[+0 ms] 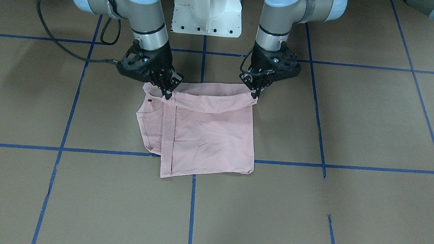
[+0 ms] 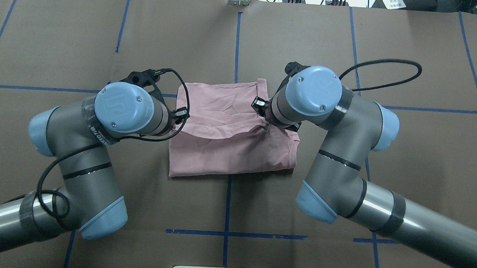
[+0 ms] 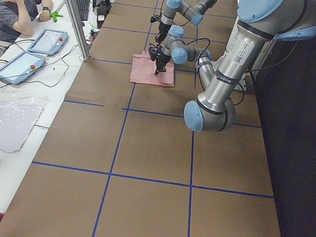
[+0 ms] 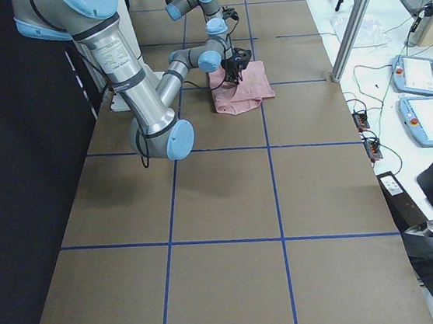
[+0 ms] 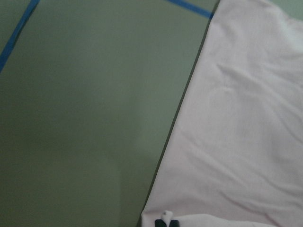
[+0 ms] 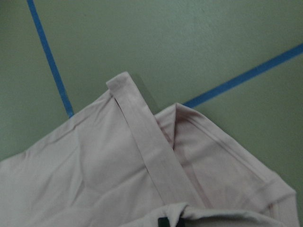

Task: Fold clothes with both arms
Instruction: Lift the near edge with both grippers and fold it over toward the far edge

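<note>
The pale pink T-shirt (image 1: 212, 133) lies folded into a rough square on the brown table, plain side up, with no print showing. It also shows from overhead (image 2: 229, 150). My left gripper (image 1: 254, 94) is shut on the corner of the shirt's robot-side edge and holds it slightly raised. My right gripper (image 1: 168, 94) is shut on the same edge near the other end, beside a folded-in sleeve. The edge sags between them. In the left wrist view the cloth (image 5: 236, 142) is pinched at the bottom. In the right wrist view a hem strip (image 6: 151, 156) runs to the gripper.
The white pedestal base (image 1: 208, 9) stands behind the shirt between the arms. Blue tape lines (image 1: 190, 215) grid the brown table. A black cable (image 1: 51, 22) loops beside the right arm. An operator (image 3: 12, 1) and tablets (image 3: 47, 42) are off the far side.
</note>
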Robot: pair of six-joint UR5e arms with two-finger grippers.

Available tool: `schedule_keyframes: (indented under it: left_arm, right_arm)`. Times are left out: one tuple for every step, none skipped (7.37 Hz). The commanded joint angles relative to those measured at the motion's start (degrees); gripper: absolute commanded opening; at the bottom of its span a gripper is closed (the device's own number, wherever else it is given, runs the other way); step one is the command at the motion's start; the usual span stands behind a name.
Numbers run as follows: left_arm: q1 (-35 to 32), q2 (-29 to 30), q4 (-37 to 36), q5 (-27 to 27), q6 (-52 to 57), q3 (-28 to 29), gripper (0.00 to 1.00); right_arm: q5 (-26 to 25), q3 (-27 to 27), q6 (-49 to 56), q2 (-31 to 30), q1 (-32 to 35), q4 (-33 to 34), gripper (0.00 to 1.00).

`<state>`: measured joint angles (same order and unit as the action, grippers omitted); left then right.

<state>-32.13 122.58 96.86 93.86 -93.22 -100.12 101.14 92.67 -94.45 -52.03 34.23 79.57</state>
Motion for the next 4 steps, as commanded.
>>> schedule_keyframes:
  left_arm:
    - [-7.5,4.0,10.1,0.1,6.9,13.0,0.00]
    - [-8.8,5.1,16.2,0.0,7.3,19.2,0.07]
    - [-8.8,6.2,21.0,-0.1,7.2,23.1,0.99]
    - [-8.8,7.0,21.3,-0.1,7.3,23.7,1.00]
  right_arm:
    - [1.3,-17.8,1.2,6.2,4.9,-12.4,0.00]
    - [1.8,-22.0,1.3,8.5,6.1,-14.1,0.00]
    - [1.3,-26.3,2.2,11.3,6.3,-15.2,0.99]
    - [1.3,-27.4,2.4,11.6,7.2,-17.5,1.00]
